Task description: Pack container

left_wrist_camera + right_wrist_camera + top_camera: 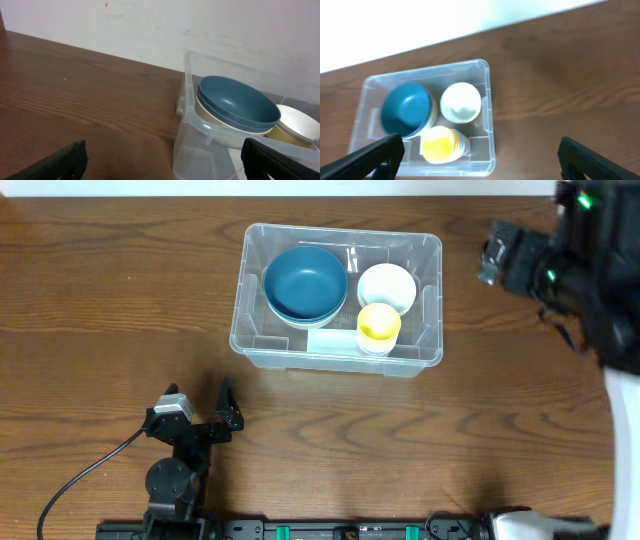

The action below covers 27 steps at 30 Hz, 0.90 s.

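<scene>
Overhead, the container sits on the surface, holding a blue bowl, a white bowl and a yellow bowl. We judge it light, slick and flexible in the walls (thin clear plastic), so the stiffer rim is where to pinch. The left gripper sits near its front; the right gripper hovers off its right end.

Left wrist: the fingers gape wide and empty, low beside a container corner.

Right wrist: the jaws are fully spread and empty, looking down from above.
</scene>
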Tool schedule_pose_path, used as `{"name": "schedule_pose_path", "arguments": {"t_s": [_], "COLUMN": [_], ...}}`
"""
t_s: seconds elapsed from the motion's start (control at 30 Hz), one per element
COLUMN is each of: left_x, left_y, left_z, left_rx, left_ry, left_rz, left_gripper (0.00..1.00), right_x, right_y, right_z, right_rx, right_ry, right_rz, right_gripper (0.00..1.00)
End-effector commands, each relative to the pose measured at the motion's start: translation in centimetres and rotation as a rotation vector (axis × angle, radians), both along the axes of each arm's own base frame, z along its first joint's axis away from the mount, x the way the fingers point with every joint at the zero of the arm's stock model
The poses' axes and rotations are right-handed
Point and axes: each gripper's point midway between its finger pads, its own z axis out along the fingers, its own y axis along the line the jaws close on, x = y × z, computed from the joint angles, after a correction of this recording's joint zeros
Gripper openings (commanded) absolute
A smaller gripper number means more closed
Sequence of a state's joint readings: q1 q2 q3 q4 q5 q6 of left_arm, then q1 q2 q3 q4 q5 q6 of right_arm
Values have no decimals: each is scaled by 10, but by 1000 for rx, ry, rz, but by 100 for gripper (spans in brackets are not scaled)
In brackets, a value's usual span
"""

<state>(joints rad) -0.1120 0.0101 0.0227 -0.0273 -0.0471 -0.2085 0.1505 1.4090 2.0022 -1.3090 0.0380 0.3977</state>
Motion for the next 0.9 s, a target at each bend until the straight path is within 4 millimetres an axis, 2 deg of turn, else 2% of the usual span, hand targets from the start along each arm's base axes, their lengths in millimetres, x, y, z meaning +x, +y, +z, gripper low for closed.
{"name": "schedule_pose_path", "arguments": {"t_s": [0.0, 0.13, 0.23, 0.43, 0.63, 0.77, 0.87], "left_x": [-1, -1, -1, -1, -1, -1, -1], "left_y": [3, 3, 3, 3, 3, 3, 3], "left_z": [-18, -18, -18, -18, -18, -18, -18], "left_rx": [23, 23, 23, 23, 23, 23, 23], "left_ry": [55, 55, 55, 55, 55, 55, 55], "left_rz": [9, 9, 9, 9, 9, 9, 9], "left_gripper": [98, 98, 98, 98, 98, 98, 98], "right_x": [-32, -70, -91, -116, -119, -111, -103], "right_y": [-5, -11, -15, -16, -9, -7, -6], "right_z": [24, 43, 49, 48, 14, -20, -39], "right_rx": [2, 12, 19, 72, 185, 237, 245], "right_ry": [-68, -135, -174, -295, -387, -444, -519], "right_rz": [0, -3, -3, 6, 6, -8, -1], "right_gripper": [99, 99, 99, 99, 99, 99, 99]}}
